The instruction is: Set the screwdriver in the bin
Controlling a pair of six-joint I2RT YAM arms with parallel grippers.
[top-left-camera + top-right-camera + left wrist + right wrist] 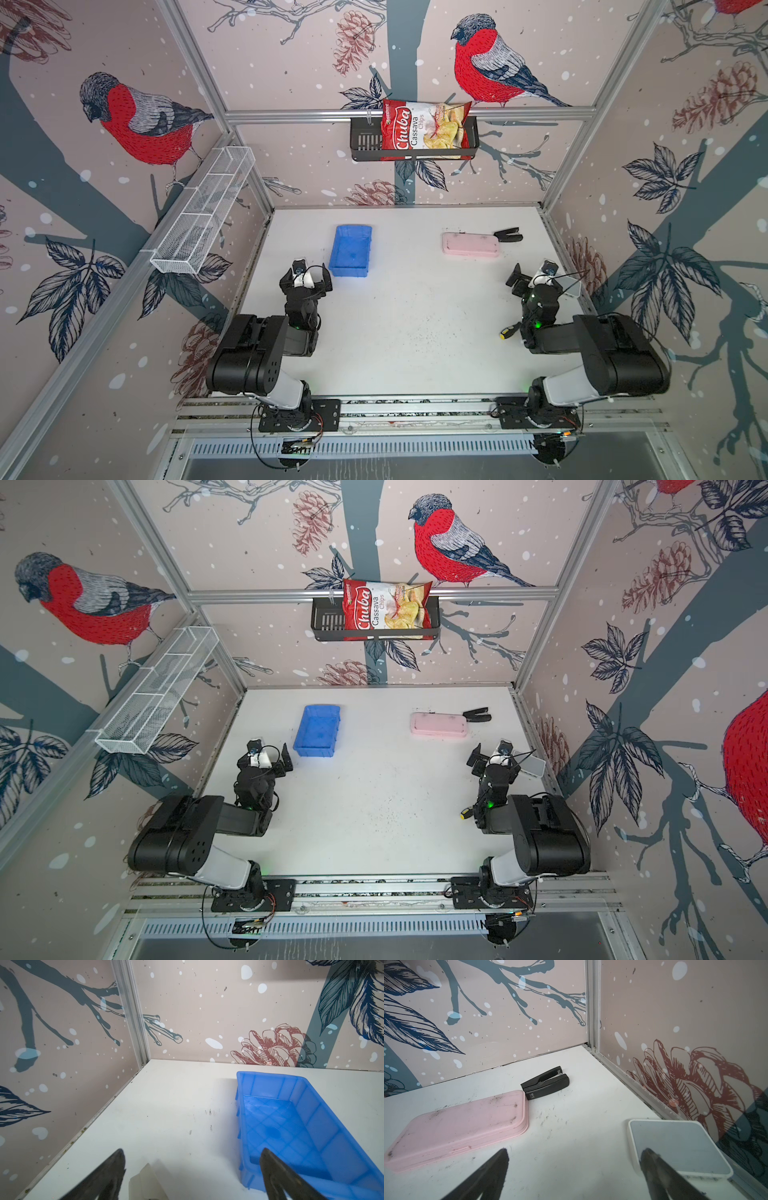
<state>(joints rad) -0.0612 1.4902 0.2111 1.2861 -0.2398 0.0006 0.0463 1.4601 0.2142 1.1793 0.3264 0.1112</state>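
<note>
Currently, both pairs of jaws stand apart and empty while the screwdriver (509,331) lies on the surface (395,316) half under the right arm (540,307), well apart from the bin (350,253), so a blind reach may knock it away.

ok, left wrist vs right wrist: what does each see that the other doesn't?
Left wrist only: the bin, nothing visible inside. Right wrist only: pink case, black stapler at its end, white flat box by the wall. Both: white table, wallpaper walls, and only its own gripper's fingers, open. Neither shows the screwdriver, which lies by the right arm in both top views.
</note>
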